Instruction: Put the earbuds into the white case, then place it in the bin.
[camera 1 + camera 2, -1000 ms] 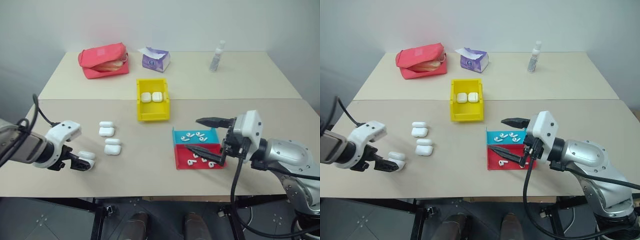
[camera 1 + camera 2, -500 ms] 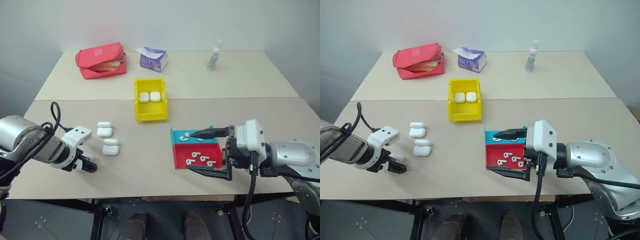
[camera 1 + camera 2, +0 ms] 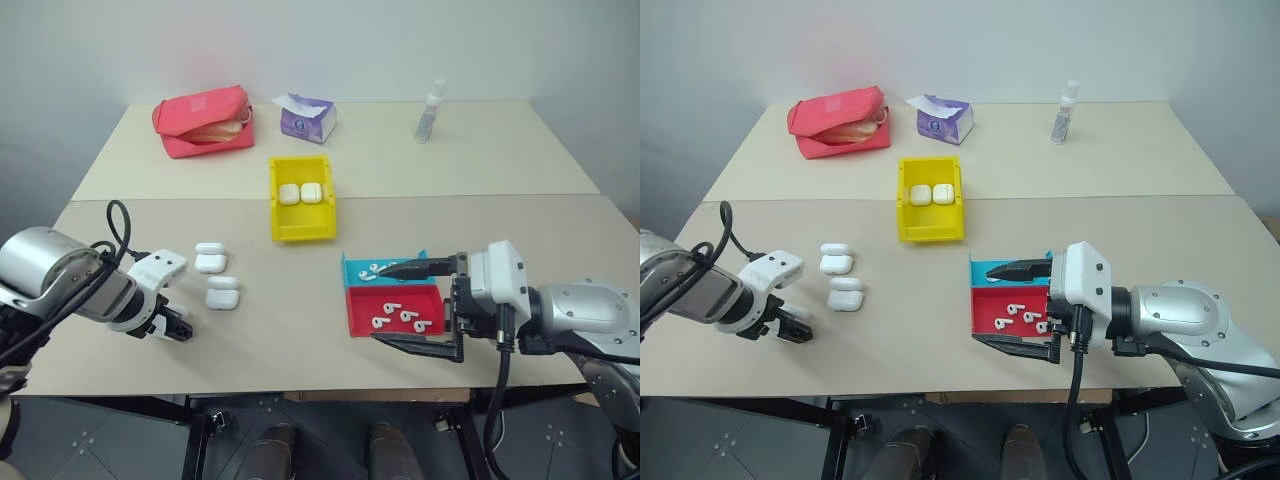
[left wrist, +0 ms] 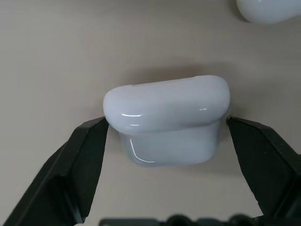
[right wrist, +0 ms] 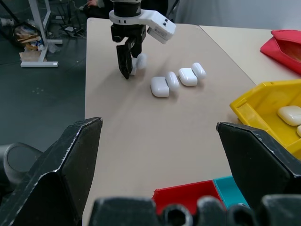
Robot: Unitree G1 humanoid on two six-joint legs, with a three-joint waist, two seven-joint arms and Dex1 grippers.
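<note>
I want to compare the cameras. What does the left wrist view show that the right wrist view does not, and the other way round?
Left wrist view alone: the two black fingers open on both sides of the white case lying on the table.

Right wrist view alone: the yellow bin with a case inside, corners of the red tray and blue tray, and the right gripper wide open.

Both: the left gripper around that case, a neighbouring case and the beige table.
</note>
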